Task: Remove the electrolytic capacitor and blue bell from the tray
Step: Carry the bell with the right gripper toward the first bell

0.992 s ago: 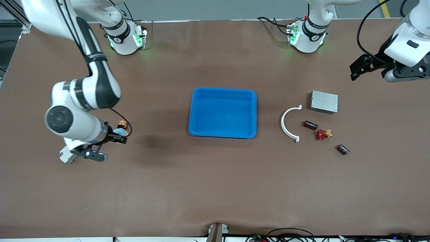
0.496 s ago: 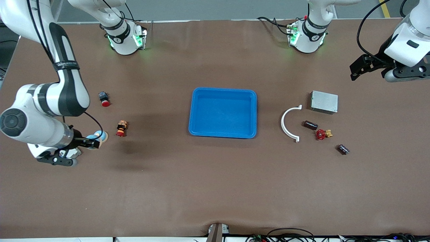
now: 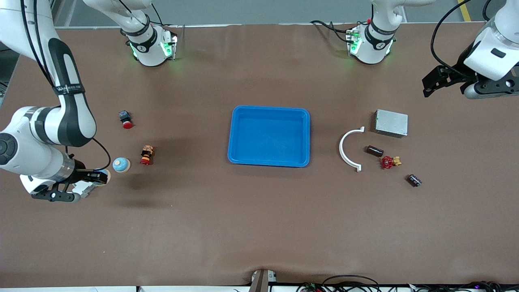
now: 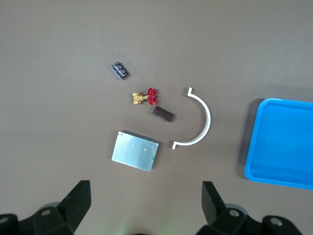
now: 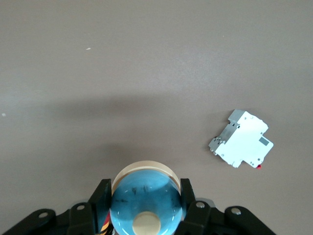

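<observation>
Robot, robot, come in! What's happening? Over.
Right gripper shut on blue bell, near white breaker. Left gripper open, waiting at table edge. Capacitor out of the tray. Toy figure between bell and blue tray.

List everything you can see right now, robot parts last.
tray: 1, blue, mid-table
bracket: 1, white, curved, toward the left arm's end
box: 1, silver, beside the bracket
cylinder: 1, dark brown, beside the bracket
valve: 1, red and brass, next to the cylinder
capacitor: 1, black, nearer the camera than the valve
push-button: 1, red and black, toward the right arm's end
switch part: 1, red and orange, nearer than the push-button
table bell: 1, blue, beside the switch part
held bell: 1, blue, in the right gripper
breaker: 1, white, below the right gripper
left gripper: jaws open, waiting over the table's end
right gripper: jaws on the held bell
</observation>
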You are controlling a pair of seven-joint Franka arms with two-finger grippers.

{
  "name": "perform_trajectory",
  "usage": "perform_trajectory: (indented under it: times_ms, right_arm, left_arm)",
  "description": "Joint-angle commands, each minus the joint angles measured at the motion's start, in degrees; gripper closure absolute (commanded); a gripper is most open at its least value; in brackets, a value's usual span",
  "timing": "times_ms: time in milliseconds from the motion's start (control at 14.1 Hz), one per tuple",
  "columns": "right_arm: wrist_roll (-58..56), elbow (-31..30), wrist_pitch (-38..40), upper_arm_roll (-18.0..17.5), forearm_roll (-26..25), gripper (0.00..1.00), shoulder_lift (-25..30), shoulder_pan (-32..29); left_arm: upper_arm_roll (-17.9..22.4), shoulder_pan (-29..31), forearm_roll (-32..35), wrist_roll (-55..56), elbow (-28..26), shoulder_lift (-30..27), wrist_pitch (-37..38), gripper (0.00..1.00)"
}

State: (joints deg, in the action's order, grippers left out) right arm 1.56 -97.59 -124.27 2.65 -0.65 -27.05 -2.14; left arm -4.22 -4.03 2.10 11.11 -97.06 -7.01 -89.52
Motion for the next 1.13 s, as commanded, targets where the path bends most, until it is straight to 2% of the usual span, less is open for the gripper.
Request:
perform_trajectory:
  times_ms: [0, 354, 1063]
  right_arm:
    - [-0.8, 0.2, -2.1, -1.2, -0.5, 1.00, -1.5, -1.2]
    - [-0.8, 0.6, -8.6, -1.2, -0.7, 1.00, -6.0, -2.3]
    - [-0.7, 0.4, -15.9, -1.1, -0.8, 1.00, -11.4, -2.6]
  left_arm:
    - [-0.1, 0.3, -1.0, -0.5, 1.3, 0.4, 0.7, 0.00]
    - [-0.1, 0.2, -1.0, -0.5, 1.7, 0.2, 0.9, 0.00]
    - [0.4, 0.5, -0.5, -0.5, 1.8, 0.1, 1.1, 0.00]
